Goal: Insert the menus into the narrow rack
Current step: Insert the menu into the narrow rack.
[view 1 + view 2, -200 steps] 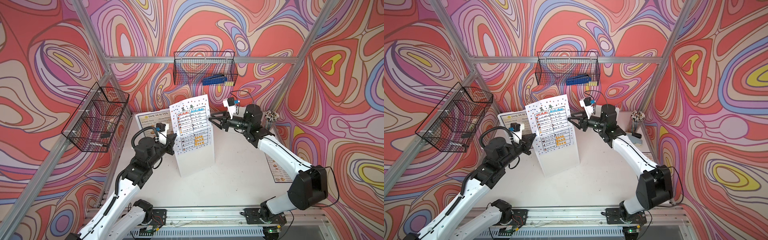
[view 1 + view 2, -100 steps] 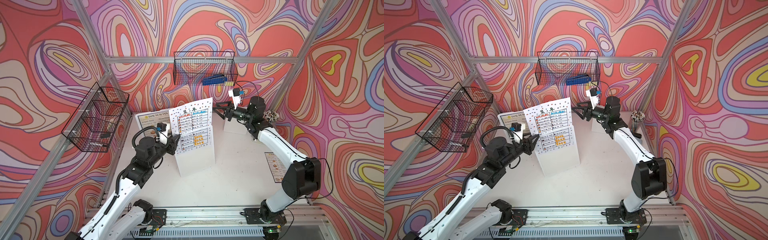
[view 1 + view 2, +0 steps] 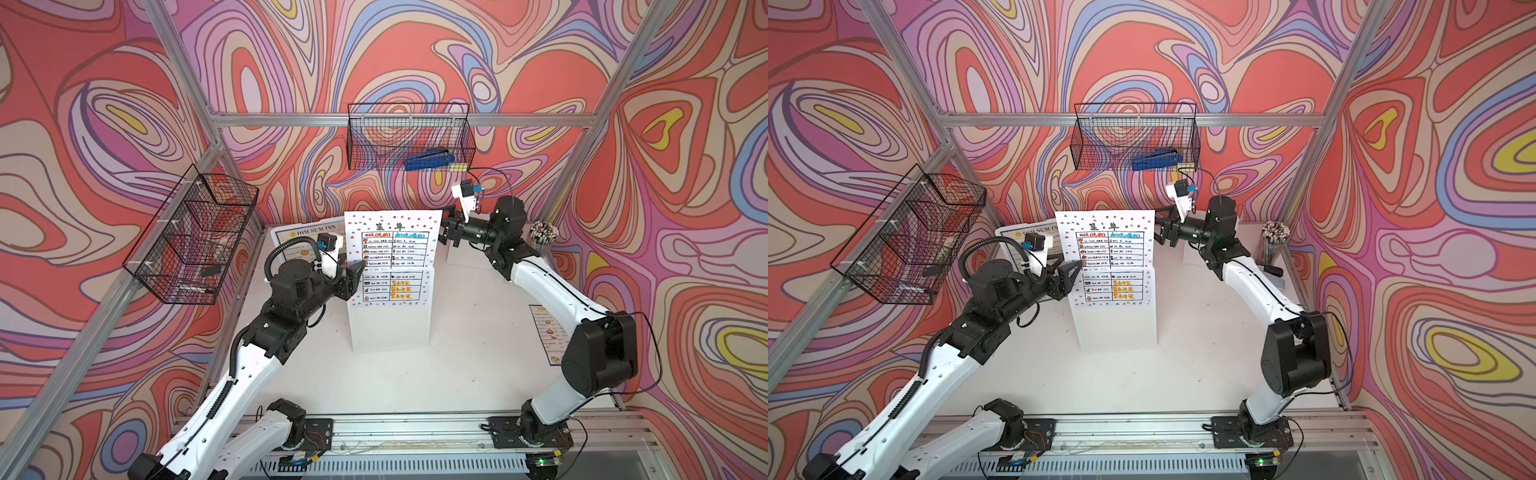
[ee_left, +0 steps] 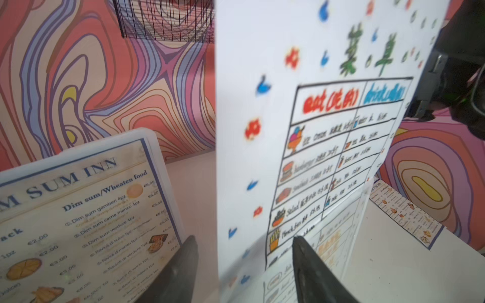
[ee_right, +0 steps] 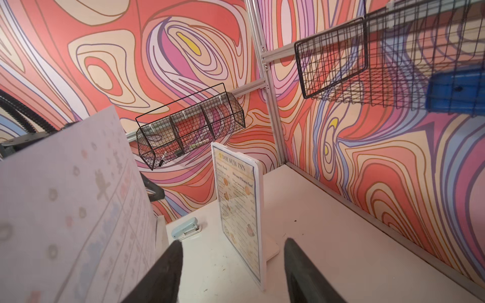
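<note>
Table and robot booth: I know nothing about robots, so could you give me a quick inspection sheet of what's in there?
Surface: white table, few small specks.
Job's things: white menu upright in white rack; DIM SUM INN menu upright in its stand behind; small menu flat at table's right edge.
Clutter: pen cup, pale blue stapler.
End effectors: left end effector open, straddling white menu's edge; right end effector open, empty.
Cables: black ribbed hose arches over left wrist.
Surroundings: back wire basket, side wire basket on swirl-patterned walls.
</note>
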Available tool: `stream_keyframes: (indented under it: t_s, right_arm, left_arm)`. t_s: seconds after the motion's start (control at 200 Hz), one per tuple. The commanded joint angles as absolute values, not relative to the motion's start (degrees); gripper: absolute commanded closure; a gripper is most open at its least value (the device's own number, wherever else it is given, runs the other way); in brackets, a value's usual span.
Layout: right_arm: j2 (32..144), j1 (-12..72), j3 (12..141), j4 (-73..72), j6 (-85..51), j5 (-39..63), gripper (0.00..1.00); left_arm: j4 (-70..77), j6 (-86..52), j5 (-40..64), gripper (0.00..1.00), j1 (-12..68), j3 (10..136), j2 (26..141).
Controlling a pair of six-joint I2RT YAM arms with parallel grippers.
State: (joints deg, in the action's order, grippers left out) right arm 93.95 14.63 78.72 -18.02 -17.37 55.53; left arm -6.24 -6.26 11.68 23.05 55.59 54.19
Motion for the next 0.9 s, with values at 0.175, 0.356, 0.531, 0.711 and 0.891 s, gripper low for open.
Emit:
stream_keyframes:
  t_s: [0.175,0.356,0.531,0.711,0.891]
  right_arm:
    - [87.2,8.5,73.0,-24.9,-22.6,54.2,0.32]
    - [84.7,8.4,71.1,-25.8,-23.8,55.7,0.28]
    - [84.5,10.5,72.2,-24.5,-24.1,56.3,0.26]
    - [86.1,12.5,73.7,-22.6,-23.4,56.5,0.26]
    - [85.6,14.0,72.6,-21.9,-22.4,55.8,0.26]
  left_arm:
    - [-6.8,-4.0,25.0,0.41,19.9,62.1,56.2]
    - [-6.6,-4.4,28.9,0.42,17.7,64.7,57.8]
    - [-7.0,-4.3,31.2,0.46,16.6,66.9,59.5]
    - [-6.5,-4.2,31.6,0.58,16.4,67.1,59.7]
    - [-6.7,-4.2,32.0,0.67,16.2,67.1,60.0]
